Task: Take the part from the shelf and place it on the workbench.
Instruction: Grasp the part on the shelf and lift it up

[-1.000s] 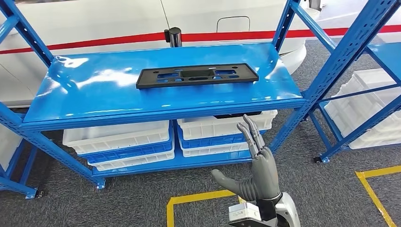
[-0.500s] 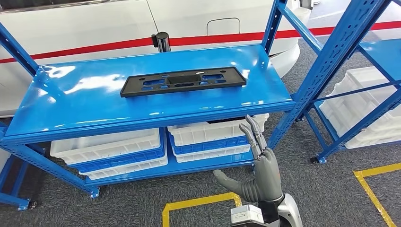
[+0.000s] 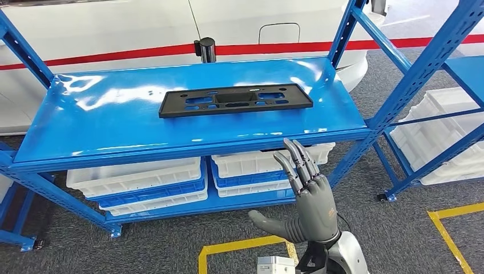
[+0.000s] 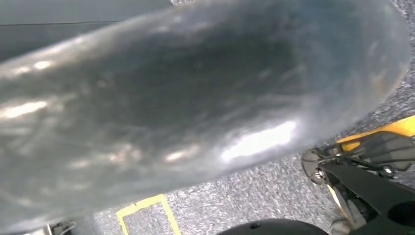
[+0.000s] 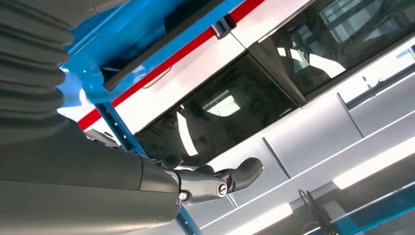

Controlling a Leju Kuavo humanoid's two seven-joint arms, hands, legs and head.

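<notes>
Grey right hand raised, fingers spread, below black part

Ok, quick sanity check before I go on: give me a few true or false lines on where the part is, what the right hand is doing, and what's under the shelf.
1. The black part lies flat on the top of the blue shelf. True.
2. The right hand is gripping the part. False: it is open, holds nothing and is raised in front of the shelf's front edge, below the part.
3. White bins sit on the level below. True.
4. The part hangs over the shelf's front edge. False: it lies well back from that edge.
5. Yellow floor tape shows near the right hand. True.
</notes>
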